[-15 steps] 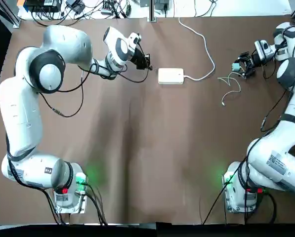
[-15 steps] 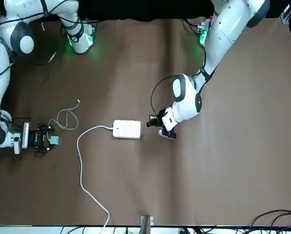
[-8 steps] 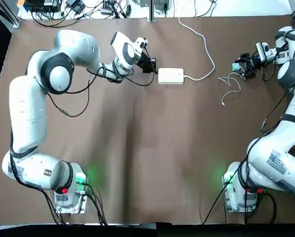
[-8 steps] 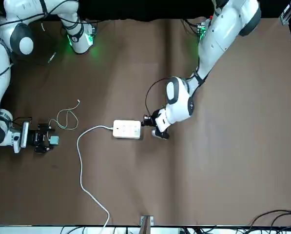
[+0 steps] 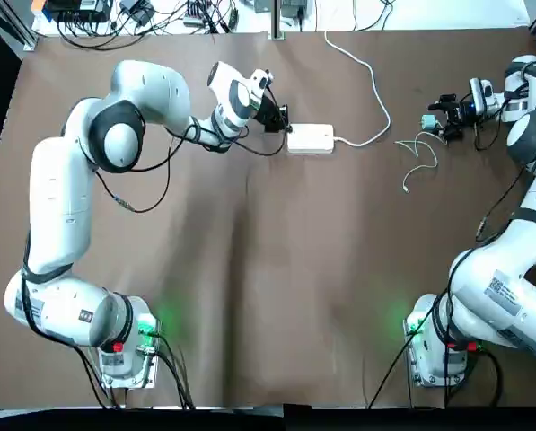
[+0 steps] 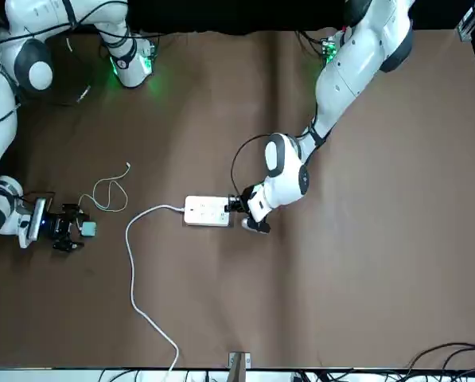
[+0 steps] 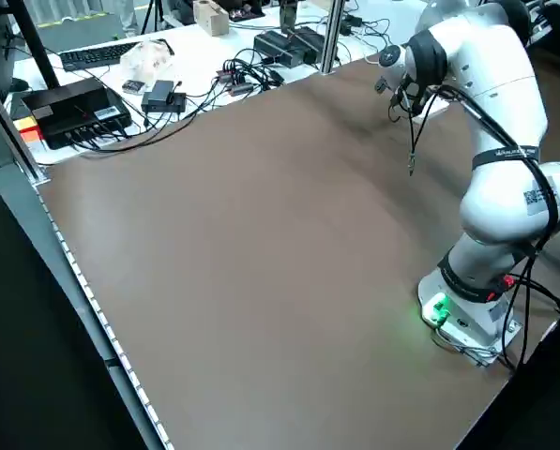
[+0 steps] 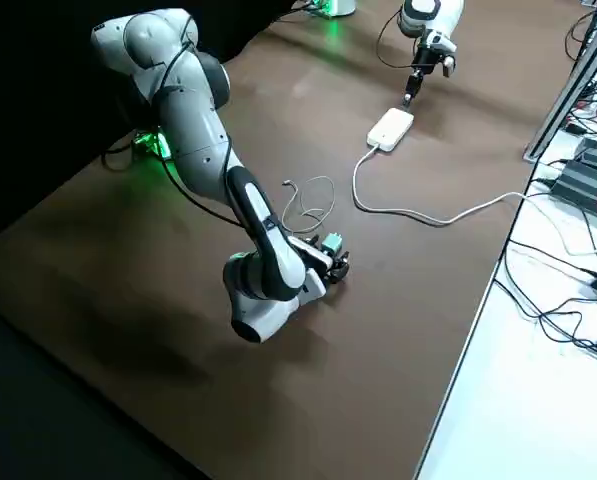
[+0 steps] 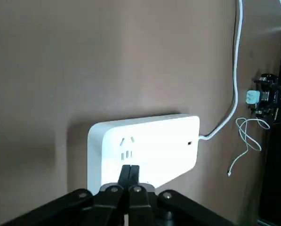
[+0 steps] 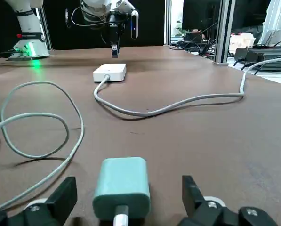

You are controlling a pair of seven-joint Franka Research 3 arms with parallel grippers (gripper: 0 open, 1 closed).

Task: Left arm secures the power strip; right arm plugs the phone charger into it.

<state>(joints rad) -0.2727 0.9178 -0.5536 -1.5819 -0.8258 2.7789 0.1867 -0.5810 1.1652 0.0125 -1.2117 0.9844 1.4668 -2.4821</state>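
The left black gripper [image 5: 283, 120], fingers pressed together, touches the flat white power strip [image 5: 311, 138]. The right black gripper [image 10: 126, 200], fingers spread, sits around the small teal charger cube [image 10: 121, 185].

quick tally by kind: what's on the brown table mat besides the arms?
White rectangular power strip with thick white cord: 1
Teal cube phone charger with thin white cable: 1
Total: 2

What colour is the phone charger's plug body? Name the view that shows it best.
Teal-blue: the phone charger shows best in the right wrist view.
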